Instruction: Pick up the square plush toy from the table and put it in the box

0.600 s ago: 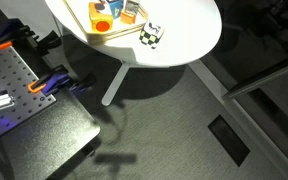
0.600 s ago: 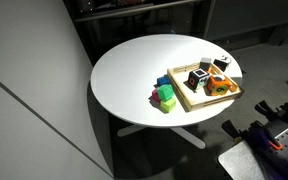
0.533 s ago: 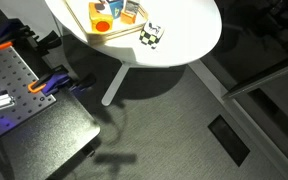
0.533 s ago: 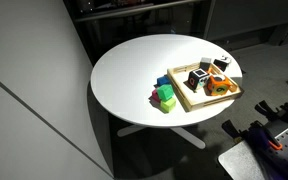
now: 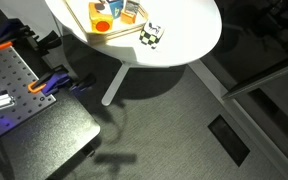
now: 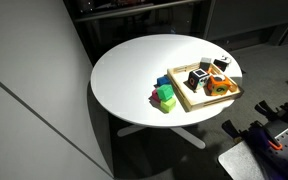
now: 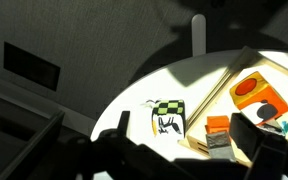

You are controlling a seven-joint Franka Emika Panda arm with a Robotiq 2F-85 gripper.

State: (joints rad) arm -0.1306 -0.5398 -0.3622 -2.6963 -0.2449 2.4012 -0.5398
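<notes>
Square plush toy [image 7: 167, 117], on table [image 7: 184, 80] beside box [image 7: 224, 85]: gripper [image 7: 182, 140], jaws seemingly apart, should descend centred, straddling toy, clear of box wall.

Matte-black gripper [image 7: 182, 148], blocky, angular, largely in shadow.

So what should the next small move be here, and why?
Probably lower the end effector toward the square plush toy. The toy lies ungrasped on the table, just outside the box, and the wrist view shows it well below the apparently open jaws.
</notes>
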